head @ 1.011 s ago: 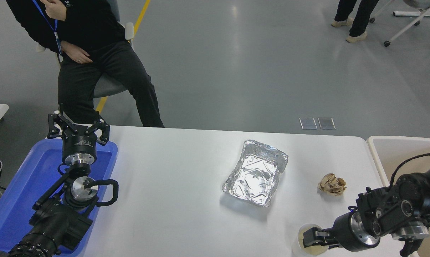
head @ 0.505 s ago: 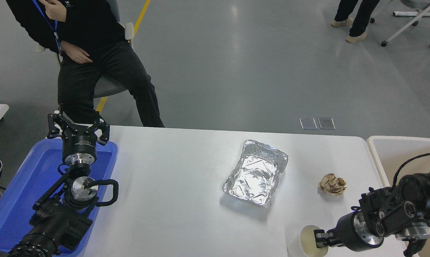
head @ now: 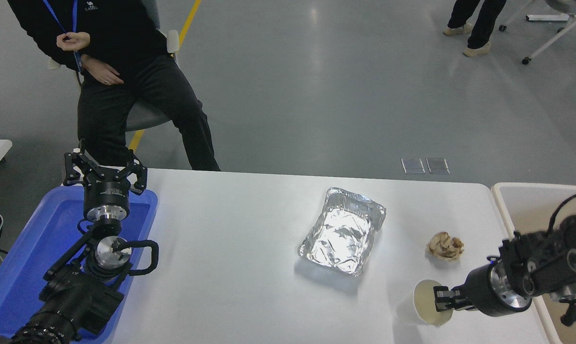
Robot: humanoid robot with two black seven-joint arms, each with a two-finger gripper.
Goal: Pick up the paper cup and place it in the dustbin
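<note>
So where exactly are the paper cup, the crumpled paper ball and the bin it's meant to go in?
paper cup (head: 424,301): head view, on its cream inner wall, left of the gripper.
crumpled brown paper ball (head: 444,246): head view, on the middle of the ball.
dustbin (head: 500,200): head view, on its thick left rim beside the table's right edge.

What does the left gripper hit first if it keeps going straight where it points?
Probably nothing on the table: the left gripper points over the blue tray's far rim, toward the seated person's legs. Depth unclear.
</note>
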